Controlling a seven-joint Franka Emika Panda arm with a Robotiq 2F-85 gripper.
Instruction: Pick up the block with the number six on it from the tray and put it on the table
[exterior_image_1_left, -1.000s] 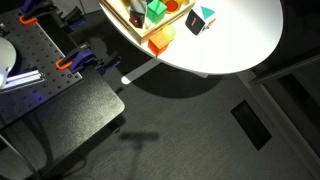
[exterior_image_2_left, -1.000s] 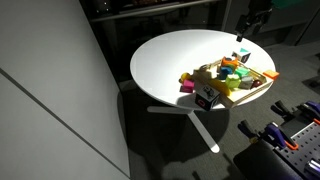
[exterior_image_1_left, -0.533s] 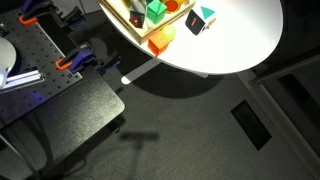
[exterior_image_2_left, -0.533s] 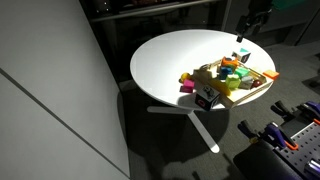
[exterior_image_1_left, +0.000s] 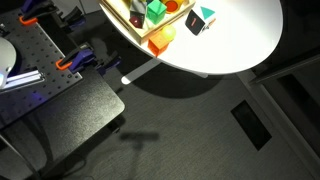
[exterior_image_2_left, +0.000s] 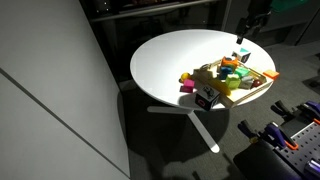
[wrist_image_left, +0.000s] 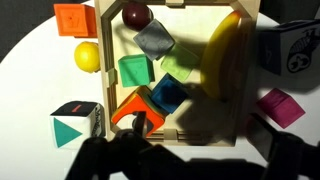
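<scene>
Green cube and blue cube crowd the red-orange block in the tray; the hand hangs above, and it is open.

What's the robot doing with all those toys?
A robot arm's gripper hangs above a wooden tray full of toys on a round white table. The red-orange block it is meant to take lies in the tray beside a blue block, not yet lifted. A teal, black and white cube sits on the table outside the tray. The gripper is open.
</scene>
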